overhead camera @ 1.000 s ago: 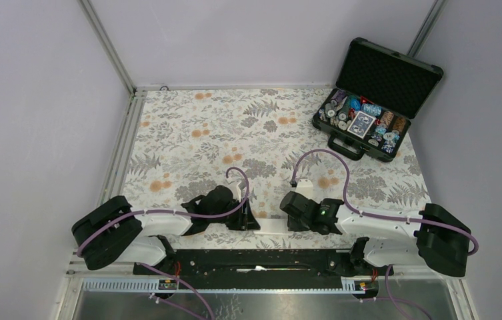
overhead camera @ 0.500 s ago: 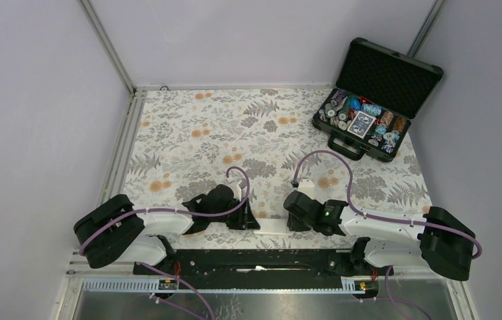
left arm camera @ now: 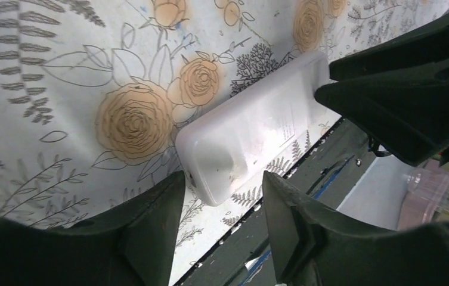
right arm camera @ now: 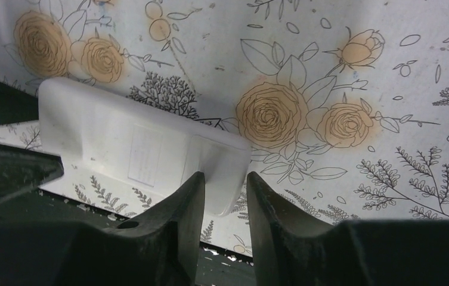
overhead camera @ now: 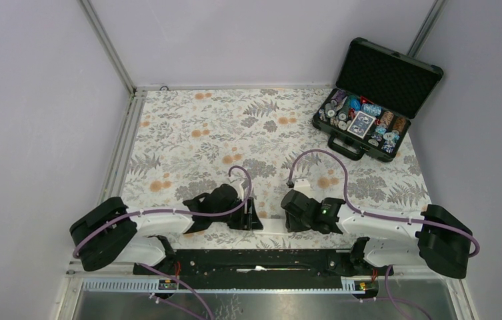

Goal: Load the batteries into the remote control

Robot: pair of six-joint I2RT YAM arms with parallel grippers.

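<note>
Jaws apart, the left gripper (left arm camera: 223, 176) is straddling one rounded end of the remote control (left arm camera: 257, 125) without clamping it. The right gripper (right arm camera: 225, 176) is reaching in at the opposite end with its jaws much closer together. Its wrist view is too cramped to say whether it is pinching the remote control or only hovering over it.

The remote control is lying flat, plain white back upward, right along the near edge of the table (overhead camera: 235, 120), about midway between the near corners and between the two arms. No batteries are showing in any view, and the back cover is looking closed. I judge the loading is barely starting, with the cover needing to come off first.

The edge is the worrying part. With one end loose, a push or pull from the other gripper could be swinging the smooth remote control round and sliding it off onto the black rail (overhead camera: 255, 261) below. Squeezing it off-centre could also be flipping it over.
</note>
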